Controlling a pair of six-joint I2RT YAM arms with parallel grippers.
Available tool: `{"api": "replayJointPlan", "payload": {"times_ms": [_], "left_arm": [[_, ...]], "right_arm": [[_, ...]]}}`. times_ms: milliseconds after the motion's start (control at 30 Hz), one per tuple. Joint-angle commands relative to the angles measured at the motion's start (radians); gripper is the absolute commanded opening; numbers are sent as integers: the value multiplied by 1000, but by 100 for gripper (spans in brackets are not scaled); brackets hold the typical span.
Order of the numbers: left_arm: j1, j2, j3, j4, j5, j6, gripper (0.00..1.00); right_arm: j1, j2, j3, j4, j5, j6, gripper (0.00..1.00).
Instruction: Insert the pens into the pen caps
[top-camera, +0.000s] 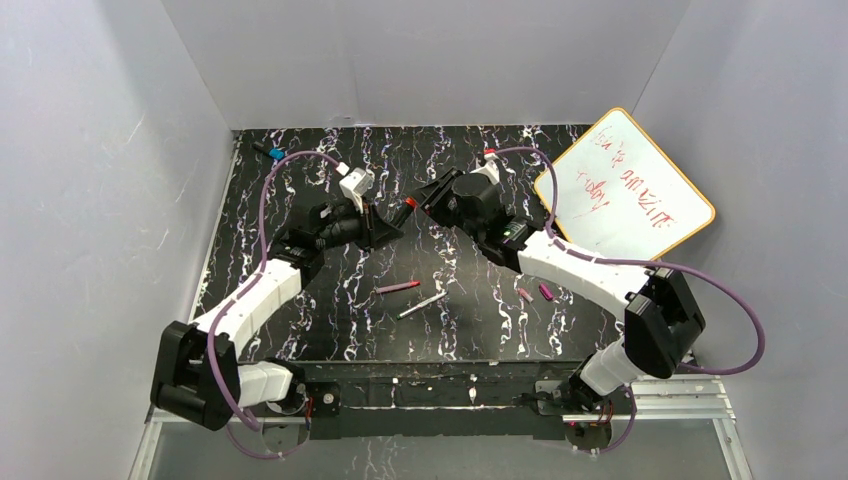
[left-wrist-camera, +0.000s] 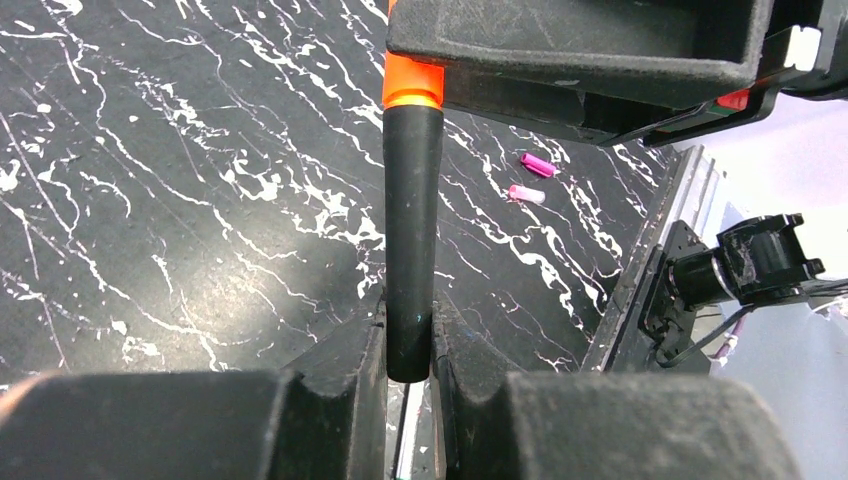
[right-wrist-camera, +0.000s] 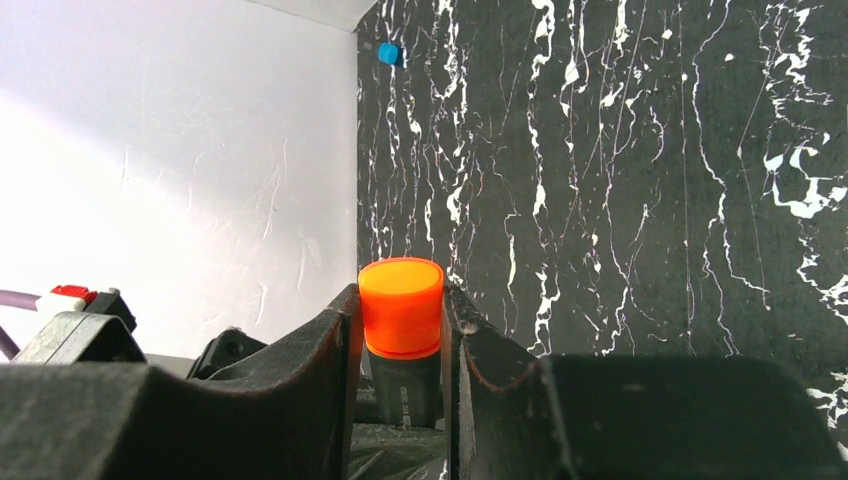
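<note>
We see the left gripper (left-wrist-camera: 410, 345) clamped on the black pen (left-wrist-camera: 412, 240). Its jaws pinch the pen's lower end from both sides, and the barrel sticks straight out from between them. At the pen's far end sits the orange cap (left-wrist-camera: 413, 82), its rim meeting the black barrel with no gap we can make out.

The right gripper (right-wrist-camera: 400, 320) is clenched on that cap. In the right wrist view the orange cap stands squarely between the two jaws, pressed on both sides, with its flat top just proud of the fingertips and the dark barrel running down behind it. From above, the two grippers meet nose to nose over the middle of the tabletop (top-camera: 480, 335), lifted off it.

The magenta pen (top-camera: 397, 287) and the white-grey pen (top-camera: 422, 305) lie on the tabletop near each other, in front of the grippers. The pinkish cap (top-camera: 524, 294) and the purple cap (top-camera: 545, 291) lie side by side farther right, close beside the right arm. Both are well apart from either set of jaws.
</note>
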Motion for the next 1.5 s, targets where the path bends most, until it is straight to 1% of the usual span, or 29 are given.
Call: {"api": "replayJointPlan", "payload": {"times_ms": [0,100,200,367,467,933,1233,1467], "left_arm": [[-1,41,92,99,105,34,0],[-1,66,113,102,114,52,0],[-1,60,102,160,102,63,0],[-1,25,110,142,21,169,0],[-1,23,115,150,-5,196,0],[-1,44,152,165,-14,204,0],[3,53,192,105,-30,260,0],[16,62,218,89,-30,301,0]], "right_arm": [[34,-35,-23,49,-139,-24,19],[44,-37,-33,41,-151,-28,19],[59,-40,-40,39,-155,-38,19],[82,-40,-44,25,-165,-54,19],[94,-38,-44,21,-167,-58,19],[161,-10,-71,27,-182,-45,19],[203,35,-71,28,-222,-40,18],[235,72,-72,32,-260,-42,17]]}}
